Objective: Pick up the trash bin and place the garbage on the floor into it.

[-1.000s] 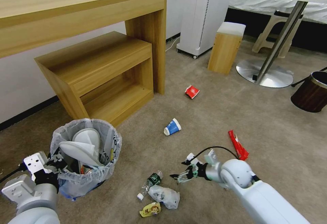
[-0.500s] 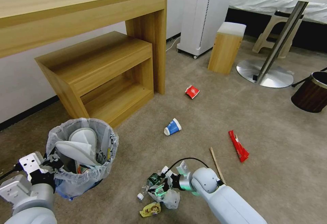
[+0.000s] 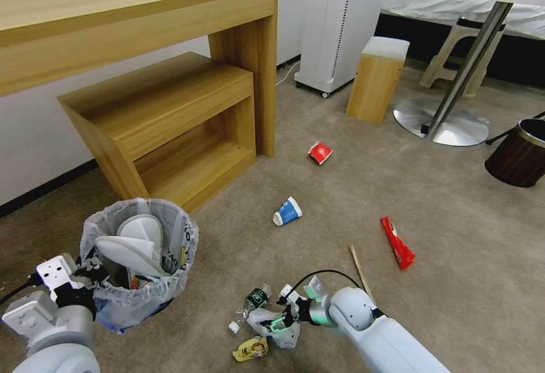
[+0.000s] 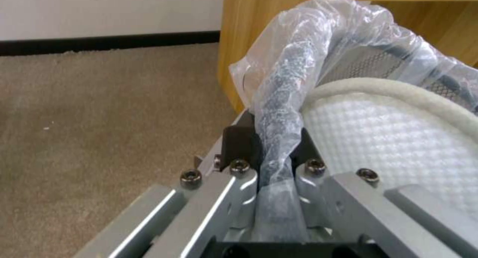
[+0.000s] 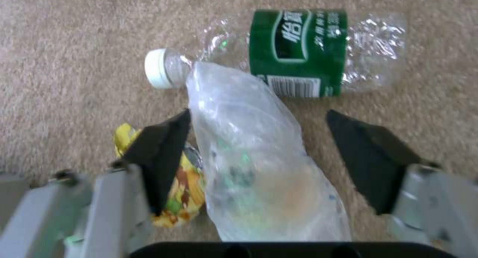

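The trash bin (image 3: pixel 139 259), bag-lined with white slippers (image 3: pixel 133 242) inside, stands at lower left. My left gripper (image 3: pixel 91 273) is shut on its rim; in the left wrist view the fingers (image 4: pixel 239 172) pinch the bagged rim (image 4: pixel 279 138). My right gripper (image 3: pixel 278 322) hangs open low over a crumpled clear plastic bag (image 5: pixel 249 168), one finger (image 5: pixel 159 153) on each side. The green-labelled bottle (image 5: pixel 298 52) and a yellow wrapper (image 5: pixel 184 190) lie beside it. On the floor (image 3: pixel 454 219) lie a blue cup (image 3: pixel 287 212), red cup (image 3: pixel 320 153), red wrapper (image 3: pixel 397 242) and wooden stick (image 3: pixel 361 273).
A wooden desk (image 3: pixel 142 9) with a lower shelf unit (image 3: pixel 170 112) stands behind the bin. Farther back are a white appliance (image 3: pixel 340 21), a wooden stool (image 3: pixel 377 78), a round table's metal base (image 3: pixel 443 123) and a brown bin (image 3: pixel 519 154).
My right gripper moved left and down from beside the litter to straddle the clear bag, uncovering the wooden stick. The bin in my left gripper shifted only slightly.
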Robot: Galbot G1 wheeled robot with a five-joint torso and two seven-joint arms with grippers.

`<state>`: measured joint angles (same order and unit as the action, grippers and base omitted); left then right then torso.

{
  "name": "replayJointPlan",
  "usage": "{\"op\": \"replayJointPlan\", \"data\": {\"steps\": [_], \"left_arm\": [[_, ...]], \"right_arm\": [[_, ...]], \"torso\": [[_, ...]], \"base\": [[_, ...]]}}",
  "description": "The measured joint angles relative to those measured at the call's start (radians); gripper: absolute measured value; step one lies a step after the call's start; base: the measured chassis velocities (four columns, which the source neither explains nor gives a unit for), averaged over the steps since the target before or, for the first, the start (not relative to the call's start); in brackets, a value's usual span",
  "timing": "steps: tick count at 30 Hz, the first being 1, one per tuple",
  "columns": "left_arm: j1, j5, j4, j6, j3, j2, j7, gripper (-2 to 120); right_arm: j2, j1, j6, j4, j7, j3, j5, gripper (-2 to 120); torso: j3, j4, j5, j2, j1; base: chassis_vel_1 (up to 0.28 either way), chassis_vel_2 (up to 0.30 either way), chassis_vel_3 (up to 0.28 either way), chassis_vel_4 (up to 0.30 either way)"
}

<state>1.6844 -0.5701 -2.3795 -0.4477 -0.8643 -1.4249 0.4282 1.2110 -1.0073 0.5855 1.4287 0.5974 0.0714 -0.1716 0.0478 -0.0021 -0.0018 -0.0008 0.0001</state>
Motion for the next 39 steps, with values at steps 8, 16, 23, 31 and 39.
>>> {"op": "replayJointPlan", "data": {"steps": [8, 16, 23, 31, 39], "left_arm": [[-0.006, 0.000, 0.002, 0.000, 0.001, 0.002, 0.000, 3], [-0.011, 0.008, 0.009, 0.000, 0.010, -0.007, 0.000, 3], [-0.011, 0.008, 0.008, 0.000, 0.008, -0.007, -0.001, 3], [-0.008, 0.003, -0.002, 0.000, 0.008, -0.001, -0.001, 3], [0.001, 0.004, -0.011, -0.001, 0.017, -0.006, -0.001, 3]], "right_arm": [[-0.011, -0.007, -0.012, -0.009, 0.000, 0.004, 0.025, 39], [-0.020, -0.016, -0.034, -0.007, 0.008, -0.003, 0.055, 8], [-0.019, -0.024, -0.070, 0.041, -0.037, -0.012, 0.047, 0], [-0.124, -0.073, -0.065, 0.356, -0.084, -0.069, -0.152, 0], [-0.175, -0.034, -0.393, 0.492, 0.068, -0.151, -0.412, 0]], "torso": [[0.000, -0.0001, -0.0001, 0.000, 0.000], [0.000, 0.0000, -0.0002, 0.000, 0.000], [0.000, 0.0000, -0.0001, 0.000, 0.000], [0.000, 0.0000, -0.0003, 0.000, 0.000], [0.000, -0.0001, -0.0003, 0.000, 0.000]], "base": [[0.000, 0.000, 0.000, 0.000], [0.000, 0.000, 0.000, 0.000], [0.000, 0.000, 0.000, 0.000], [0.000, 0.000, 0.000, 0.000], [0.000, 0.000, 0.000, 0.000]]}}
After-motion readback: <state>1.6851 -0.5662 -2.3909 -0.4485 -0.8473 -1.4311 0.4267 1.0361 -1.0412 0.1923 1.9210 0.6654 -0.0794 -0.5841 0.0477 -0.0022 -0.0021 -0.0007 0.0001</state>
